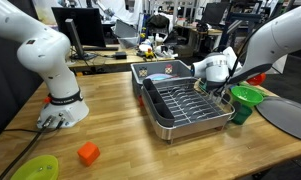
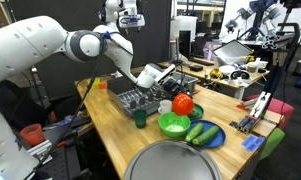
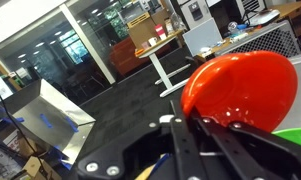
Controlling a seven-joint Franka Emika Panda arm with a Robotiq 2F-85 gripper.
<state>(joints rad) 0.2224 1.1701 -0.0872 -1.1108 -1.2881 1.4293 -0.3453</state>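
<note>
Gripper [image 3: 198, 126] is clamped on red bowl [image 3: 240, 85] rim (thin wall, hence jaws nearly together), held tilted above green bowl [image 2: 173, 125].

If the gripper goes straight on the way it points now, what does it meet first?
The red bowl: it sits right in front of the gripper, which seems shut on its rim. Past it, probably the green bowl; depth is unclear.
</note>
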